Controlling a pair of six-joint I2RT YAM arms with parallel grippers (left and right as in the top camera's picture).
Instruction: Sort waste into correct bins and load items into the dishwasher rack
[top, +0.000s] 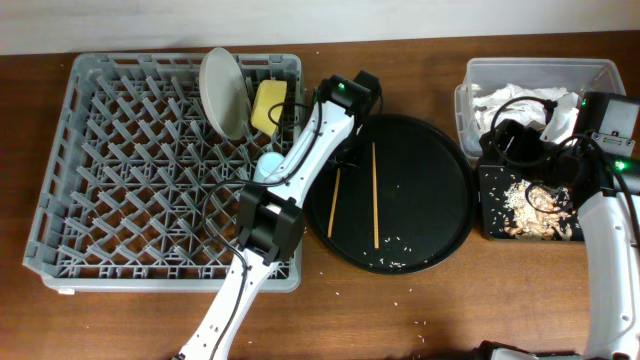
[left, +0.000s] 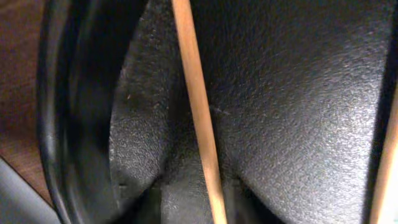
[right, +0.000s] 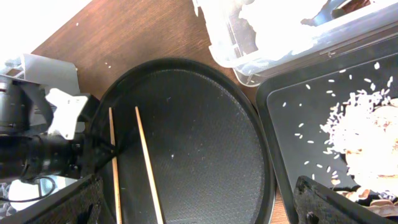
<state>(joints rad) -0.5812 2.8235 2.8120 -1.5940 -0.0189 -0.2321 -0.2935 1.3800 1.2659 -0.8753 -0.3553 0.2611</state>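
Observation:
Two wooden chopsticks lie on the round black tray (top: 420, 215): the left chopstick (top: 336, 205) and the right chopstick (top: 375, 195). My left gripper (top: 345, 150) is low over the tray's left rim. It is closing, with the left chopstick (left: 199, 118) running between its fingers (left: 199, 211). The right chopstick shows at the edge of that view (left: 385, 168). My right gripper (top: 515, 140) is open and empty (right: 199, 205) above the clear tub's front edge, where it meets the black rectangular tray (top: 490, 225). That tray holds food scraps (top: 535, 205). The clear tub (top: 540, 68) holds a white napkin (top: 520, 98).
The grey rack (top: 130, 170) fills the left side. It holds an upright plate (top: 222, 92), a yellow bowl (top: 268, 105) and a light blue cup (top: 270, 165) beside my left arm. Rice bits are scattered on the round tray (top: 395, 262) and on the table.

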